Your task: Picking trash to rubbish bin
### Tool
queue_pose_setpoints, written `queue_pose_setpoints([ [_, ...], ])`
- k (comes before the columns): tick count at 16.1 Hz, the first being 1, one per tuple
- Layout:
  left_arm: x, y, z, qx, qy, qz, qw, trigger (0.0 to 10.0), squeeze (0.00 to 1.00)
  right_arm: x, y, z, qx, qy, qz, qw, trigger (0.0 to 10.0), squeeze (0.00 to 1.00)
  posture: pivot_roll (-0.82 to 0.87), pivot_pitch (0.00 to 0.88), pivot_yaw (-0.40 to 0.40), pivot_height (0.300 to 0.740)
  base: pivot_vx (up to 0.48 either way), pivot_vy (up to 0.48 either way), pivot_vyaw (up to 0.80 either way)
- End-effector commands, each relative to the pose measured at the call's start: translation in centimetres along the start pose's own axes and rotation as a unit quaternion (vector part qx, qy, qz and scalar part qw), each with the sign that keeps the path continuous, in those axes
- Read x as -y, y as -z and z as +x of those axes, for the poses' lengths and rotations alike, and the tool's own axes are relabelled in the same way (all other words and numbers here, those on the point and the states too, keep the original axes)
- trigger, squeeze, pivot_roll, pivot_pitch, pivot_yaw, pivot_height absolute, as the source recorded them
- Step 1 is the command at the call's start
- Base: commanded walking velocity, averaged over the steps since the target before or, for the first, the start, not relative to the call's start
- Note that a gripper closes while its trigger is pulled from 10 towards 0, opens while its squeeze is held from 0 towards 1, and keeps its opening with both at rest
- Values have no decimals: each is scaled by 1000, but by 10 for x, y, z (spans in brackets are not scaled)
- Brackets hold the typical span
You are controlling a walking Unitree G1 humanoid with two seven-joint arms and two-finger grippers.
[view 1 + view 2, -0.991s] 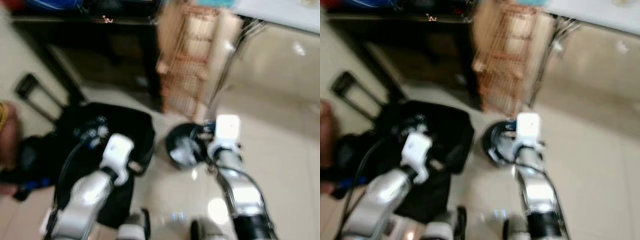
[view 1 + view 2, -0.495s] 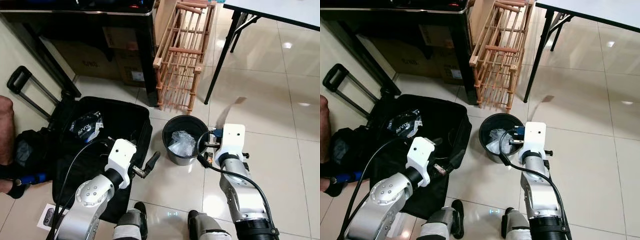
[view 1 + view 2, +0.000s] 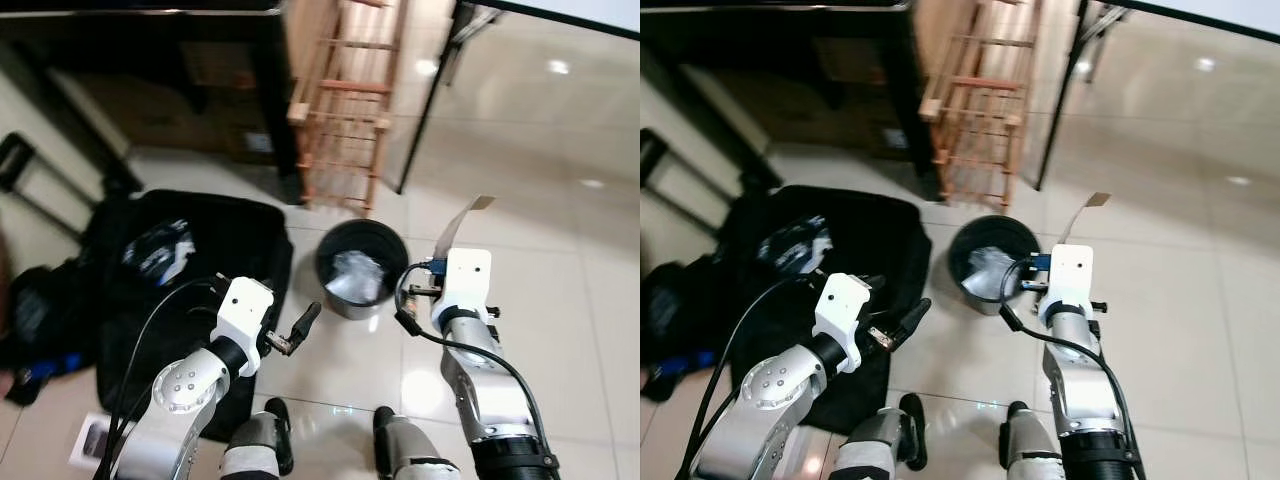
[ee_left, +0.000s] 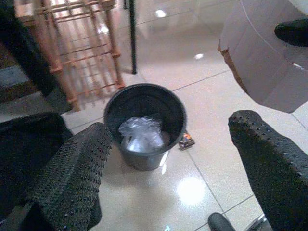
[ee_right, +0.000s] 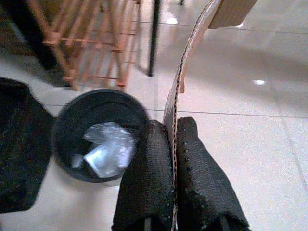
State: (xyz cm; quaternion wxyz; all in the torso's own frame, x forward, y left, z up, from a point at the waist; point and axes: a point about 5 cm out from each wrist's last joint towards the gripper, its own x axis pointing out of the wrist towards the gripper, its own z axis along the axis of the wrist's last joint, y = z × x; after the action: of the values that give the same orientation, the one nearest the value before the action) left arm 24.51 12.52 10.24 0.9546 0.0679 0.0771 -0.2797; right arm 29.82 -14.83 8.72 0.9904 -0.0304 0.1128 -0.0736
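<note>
Silver arms, white wrist blocks, looping black cables, dimpled black fingers (image 4: 72, 178)

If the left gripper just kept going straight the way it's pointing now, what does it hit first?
Most likely the black rubbish bin. In the left wrist view it sits centred between the open fingers of the left gripper, with bare tile before it. Depth is unclear, so the gripper could meet the floor short of the bin.

**Inspector A:** Floor (image 3: 560, 170): glossy pale tile, mirroring the lights. Rubbish bin (image 4: 144, 122): smooth black plastic, with crinkled clear plastic wrap (image 4: 140, 134) inside.

**Inspector B:** Noted. Right gripper (image 5: 174, 159) clamps a flat piece of brown cardboard (image 5: 192, 43), matt, its corrugated edge showing. Finger pads (image 4: 79, 173) of the left gripper (image 4: 178, 168): black, rough, dimpled rubber. Rack (image 3: 340, 100): bare light wood. Bag (image 3: 190, 270): matt black cloth.
</note>
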Motion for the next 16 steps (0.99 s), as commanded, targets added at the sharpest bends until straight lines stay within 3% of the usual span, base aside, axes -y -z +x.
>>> queue_pose_setpoints([
  [1, 2, 8, -2, -18, 0, -2, 1000, 10000, 0, 1, 9, -3, -17, 4, -1, 1000, 10000, 0, 84, 319, 55, 740, 0, 0, -775],
  [11, 6, 11, 11, -7, -3, -24, 1000, 10000, 0, 7, 11, -4, -17, 5, -14, 1000, 10000, 0, 33, 302, 29, 740, 0, 0, -52],
  [16, 6, 10, 11, 2, -5, -25, 1000, 10000, 0, 6, 13, -7, -21, 2, -16, 1000, 10000, 0, 33, 312, 32, 740, 370, 0, 0],
])
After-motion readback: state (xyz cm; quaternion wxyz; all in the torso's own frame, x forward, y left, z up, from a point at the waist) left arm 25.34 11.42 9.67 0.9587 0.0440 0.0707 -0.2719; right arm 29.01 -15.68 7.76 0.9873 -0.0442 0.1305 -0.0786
